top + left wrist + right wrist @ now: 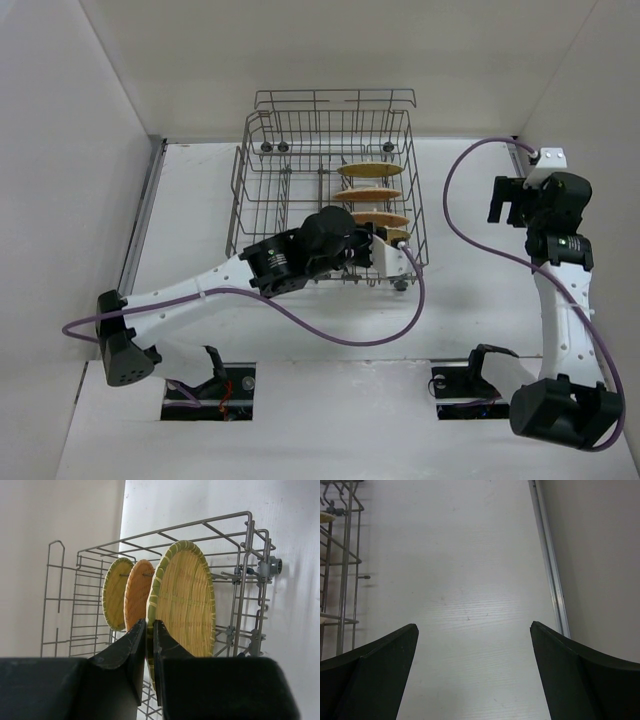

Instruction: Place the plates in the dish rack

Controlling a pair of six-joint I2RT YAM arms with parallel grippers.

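The grey wire dish rack [262,180] stands at the middle back of the table. Three woven plates stand on edge in its right part: one [368,170], one [368,193] and one [380,218]. A fourth plate [398,236] stands nearest the front. My left gripper [388,248] reaches into the rack and is shut on that plate. In the left wrist view my left gripper [149,626] pinches the rim of the big yellow plate [190,595], with an orange plate [139,592] and a yellow-green plate [116,592] behind it. My right gripper [508,200] is open and empty, right of the rack.
The rack's raised back rail [335,100] stands near the rear wall. A side of the rack [340,580] shows at the left of the right wrist view, with bare table under my right gripper [474,627]. A metal strip [550,570] runs along the right wall. Purple cables [330,335] run along my arms.
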